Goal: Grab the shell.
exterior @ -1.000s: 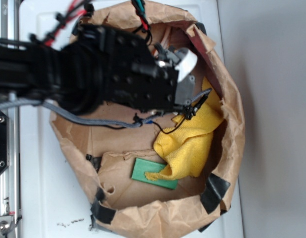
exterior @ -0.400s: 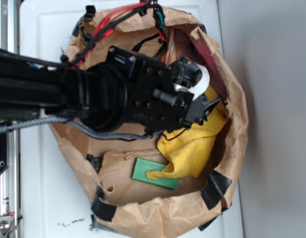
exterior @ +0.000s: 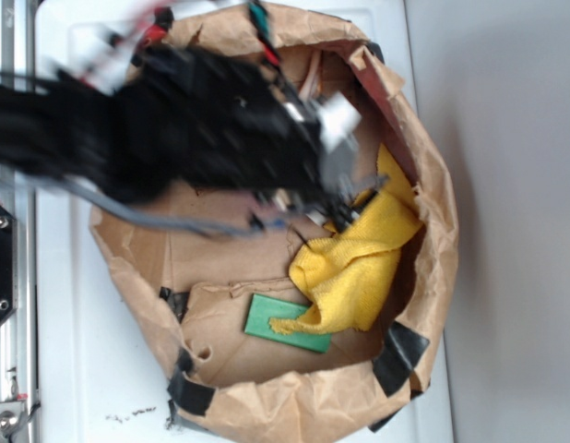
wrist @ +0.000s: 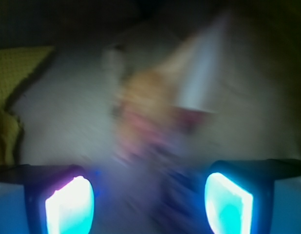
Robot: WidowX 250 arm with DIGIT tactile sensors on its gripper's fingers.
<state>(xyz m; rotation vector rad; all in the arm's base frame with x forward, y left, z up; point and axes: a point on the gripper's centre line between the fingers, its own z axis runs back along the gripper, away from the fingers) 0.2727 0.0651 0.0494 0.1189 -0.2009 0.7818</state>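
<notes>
The arm has swung back up and left since a moment ago and is caught mid-motion, so both views are smeared. In the wrist view the gripper (wrist: 148,204) has its fingers (wrist: 67,204) spread wide apart, glowing pads at either lower corner, nothing between them. Ahead of the gap lies a blurred orange-and-cream form, probably the shell (wrist: 141,107), on the pale bag floor; it is not yet gripped. From outside, the arm (exterior: 174,138) hides that spot, so the shell cannot be seen there. The move seems a re-aim over the shell rather than a grasp. The cloth (exterior: 354,268) lies just beside the gripper's side and could snag; the green block (exterior: 287,325) sits well clear, inside the bag (exterior: 433,231).
</notes>
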